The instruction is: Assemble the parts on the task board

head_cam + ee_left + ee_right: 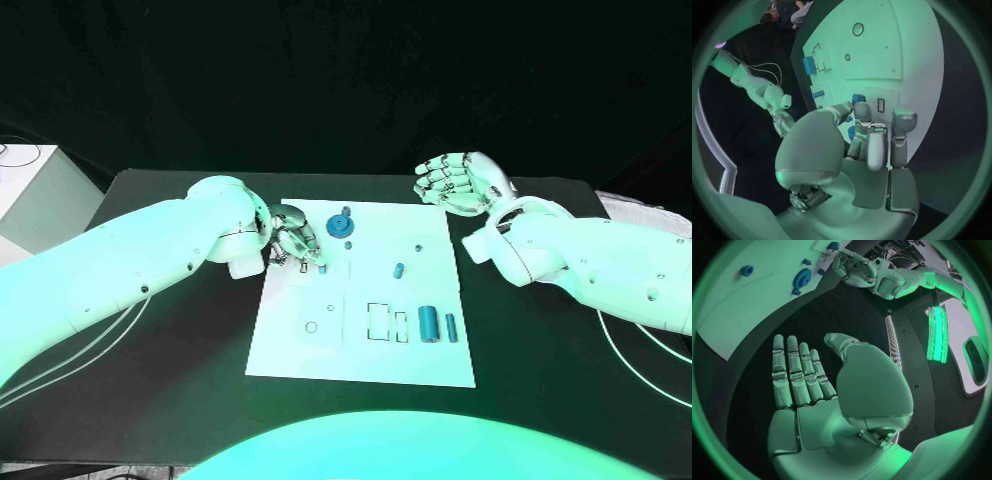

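Head view: the left hand [296, 238], fingers curled, whether onto a part cannot be told, is placed at the task board's [361, 350] far left corner, beside the round blue part [340, 225]; the right hand [454, 182], held flat and empty, hovers off the board's far right corner.

From the head camera we are looking steeply down on the black table [173, 330], with the task board [364, 330] lying in the middle and stretching from 12 toward 6 o'clock. The left wrist camera is sitting close behind the left hand [861, 145] and is facing across the board [898, 45]. The right wrist camera is sitting close behind the right hand [817, 385], over the table, and is catching the board's edge [742, 300]. All three views are sharing the board.
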You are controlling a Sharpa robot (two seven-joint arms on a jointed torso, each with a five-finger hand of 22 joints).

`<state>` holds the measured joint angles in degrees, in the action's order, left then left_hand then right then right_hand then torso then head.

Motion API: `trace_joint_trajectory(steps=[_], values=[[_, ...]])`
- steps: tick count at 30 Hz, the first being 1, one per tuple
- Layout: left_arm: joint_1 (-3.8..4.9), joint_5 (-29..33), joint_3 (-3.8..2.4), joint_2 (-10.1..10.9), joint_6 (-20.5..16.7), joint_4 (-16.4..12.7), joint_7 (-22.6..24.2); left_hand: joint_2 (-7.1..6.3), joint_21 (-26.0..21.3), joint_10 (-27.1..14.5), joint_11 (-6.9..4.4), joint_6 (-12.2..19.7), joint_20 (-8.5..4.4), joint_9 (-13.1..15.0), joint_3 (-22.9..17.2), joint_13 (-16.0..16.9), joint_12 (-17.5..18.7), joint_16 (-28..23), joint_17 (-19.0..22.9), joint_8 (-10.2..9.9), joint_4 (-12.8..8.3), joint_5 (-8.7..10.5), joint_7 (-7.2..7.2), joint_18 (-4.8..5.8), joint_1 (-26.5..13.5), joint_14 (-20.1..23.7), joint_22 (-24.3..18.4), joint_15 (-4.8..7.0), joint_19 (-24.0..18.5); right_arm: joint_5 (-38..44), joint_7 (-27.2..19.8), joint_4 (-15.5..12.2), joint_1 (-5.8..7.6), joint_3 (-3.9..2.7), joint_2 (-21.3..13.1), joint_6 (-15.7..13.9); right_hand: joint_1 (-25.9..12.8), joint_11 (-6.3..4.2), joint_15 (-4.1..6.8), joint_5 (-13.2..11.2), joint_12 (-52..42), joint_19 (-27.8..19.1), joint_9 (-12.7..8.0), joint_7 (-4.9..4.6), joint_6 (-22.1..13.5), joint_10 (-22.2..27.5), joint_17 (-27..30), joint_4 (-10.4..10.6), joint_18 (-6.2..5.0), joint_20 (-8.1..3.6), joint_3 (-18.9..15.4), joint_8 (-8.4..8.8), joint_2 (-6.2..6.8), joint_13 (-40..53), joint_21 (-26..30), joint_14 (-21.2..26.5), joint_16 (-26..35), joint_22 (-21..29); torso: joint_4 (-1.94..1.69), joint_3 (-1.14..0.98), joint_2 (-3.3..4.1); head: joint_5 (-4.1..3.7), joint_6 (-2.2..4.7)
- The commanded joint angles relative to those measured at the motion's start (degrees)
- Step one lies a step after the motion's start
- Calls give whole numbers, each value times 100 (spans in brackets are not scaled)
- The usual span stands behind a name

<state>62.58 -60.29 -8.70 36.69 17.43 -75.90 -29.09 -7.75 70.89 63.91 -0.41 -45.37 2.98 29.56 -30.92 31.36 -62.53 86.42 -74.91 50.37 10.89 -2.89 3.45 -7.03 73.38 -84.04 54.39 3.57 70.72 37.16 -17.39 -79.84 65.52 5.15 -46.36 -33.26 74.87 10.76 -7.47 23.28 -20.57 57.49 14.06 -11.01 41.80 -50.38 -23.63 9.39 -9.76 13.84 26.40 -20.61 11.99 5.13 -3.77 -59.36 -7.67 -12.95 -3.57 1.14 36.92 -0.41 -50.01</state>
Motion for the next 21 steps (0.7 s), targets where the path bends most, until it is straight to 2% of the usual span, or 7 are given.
trace_joint_trajectory(steps=[1, 8, 13, 21], values=[[-6, -71, -5, -23, -18, 9, 77, 16, 11, 31, -9, -23, -5, 2, 1, 5, -26, 36, -877, 6, -25, -18, -1, -8, 58, -362, 5, -2, 48, 12, -54, -8, -2, -2, 5, 72, -33, 10, -36, 27, 16, -35, -8, -349, 50, -24, 6, -33, -74, 8, 2, 27, -11, -7, 4, -15, 6, 8, 0, -3, -4, -3, 1], [-11, -155, -5, -58, -19, 50, 59, 23, 22, 53, -16, -36, -10, 2, -19, 24, -39, 44, -893, 11, -42, -19, -9, -5, 84, -369, 23, 3, 62, 12, -54, -9, -2, -2, 4, 72, -33, 10, -36, 27, 16, -35, -8, -349, 50, -24, 6, -33, -74, 8, 2, 27, -11, -7, 4, -15, 6, 8, 0, -2, 1, -8, 1], [-14, -231, -6, -100, -43, 108, 47, 102, 39, 91, -27, -12, -26, -10, -216, 32, -38, 58, -919, -6, -141, -19, -15, 2, 231, -382, 53, 15, 87, 12, -54, -10, -2, -2, 3, 71, -33, 10, -36, 27, 16, -35, -8, -349, 50, -24, 6, -33, -74, 8, 2, 27, -11, -7, 4, -15, 6, 8, -2, -1, 1, -11, 1], [-28, -282, -7, -135, -51, 160, 45, 116, 54, 109, -23, 3, -26, -9, -327, 33, -33, 67, -936, -5, -194, -17, -7, 10, 277, -389, 81, 13, 103, 12, -56, -11, -2, -2, 3, 70, -33, 10, -36, 27, 16, -35, -8, -349, 50, -24, 6, -33, -74, 8, 2, 27, -11, -7, 4, -15, 6, 8, -1, -1, -2, -15, 1]])
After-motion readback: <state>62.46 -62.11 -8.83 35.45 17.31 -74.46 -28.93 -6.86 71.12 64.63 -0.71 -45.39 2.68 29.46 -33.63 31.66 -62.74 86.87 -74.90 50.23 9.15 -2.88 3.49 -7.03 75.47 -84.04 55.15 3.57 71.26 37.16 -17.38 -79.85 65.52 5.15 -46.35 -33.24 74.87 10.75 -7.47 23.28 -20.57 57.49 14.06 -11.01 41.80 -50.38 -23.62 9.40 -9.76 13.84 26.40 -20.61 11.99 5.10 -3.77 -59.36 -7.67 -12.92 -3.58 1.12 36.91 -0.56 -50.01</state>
